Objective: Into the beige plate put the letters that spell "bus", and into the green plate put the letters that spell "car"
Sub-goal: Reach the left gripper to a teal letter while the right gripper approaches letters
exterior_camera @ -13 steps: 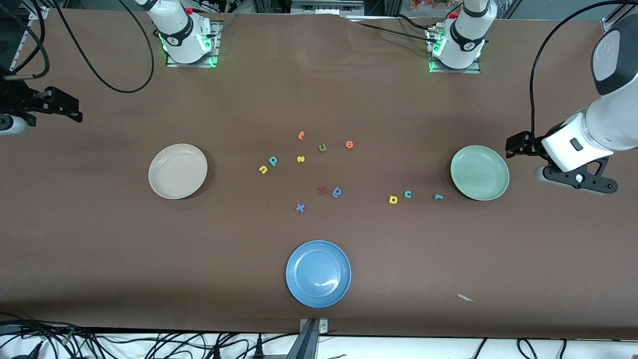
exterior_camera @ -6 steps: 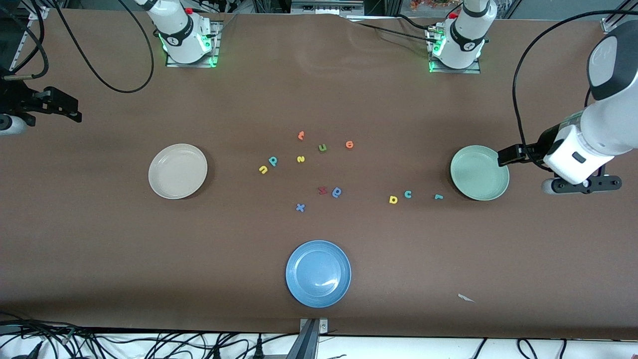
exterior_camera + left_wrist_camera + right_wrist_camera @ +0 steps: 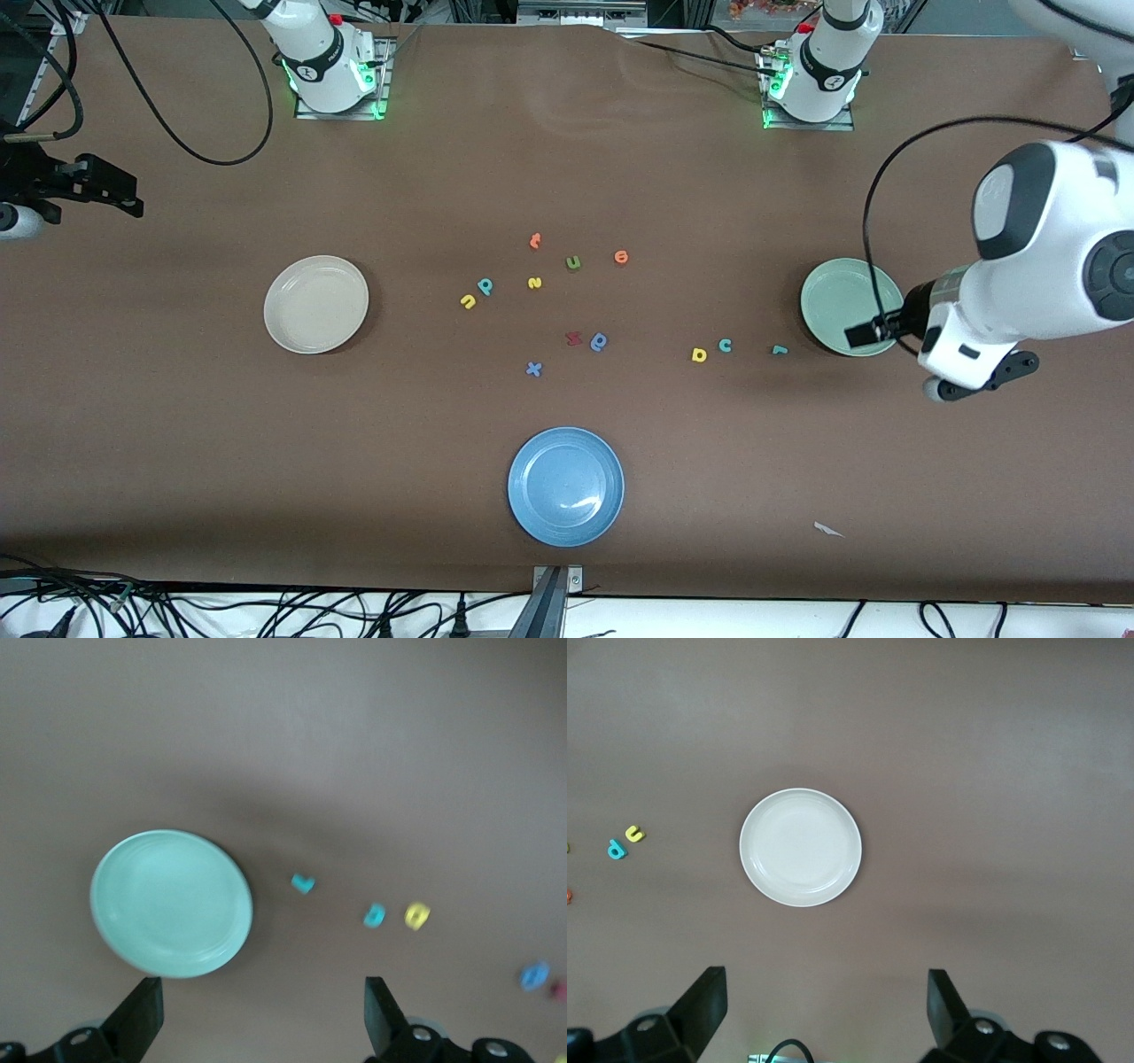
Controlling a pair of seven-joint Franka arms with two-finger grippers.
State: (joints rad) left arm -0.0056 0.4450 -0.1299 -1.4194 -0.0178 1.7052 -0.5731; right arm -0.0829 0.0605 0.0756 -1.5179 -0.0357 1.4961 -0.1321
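While the left gripper [image 3: 257, 1014] hangs up in the air w/ fingers wide apart and nothing btwn them, it sits over the table just beside the green plate [image 3: 846, 301], at the left arm's end. Using that plate as landmark: teal "r" [image 3: 780, 350] lies just beside its rim toward the table middle, slightly nearer the front cam; teal "c" [image 3: 726, 346] and yellow "a" [image 3: 699, 355] follow in the same row, each farther from the plate. Teal "b" [image 3: 485, 285], yellow "u" [image 3: 468, 301] and yellow "s" [image 3: 534, 283] lie well apart from the green plate, approx midway to the beige plate [image 3: 315, 304]. Both plates hold no letters. Right gripper [image 3: 824, 1014] waits high over the table beside the beige plate, fingers also spread, holding nothing.
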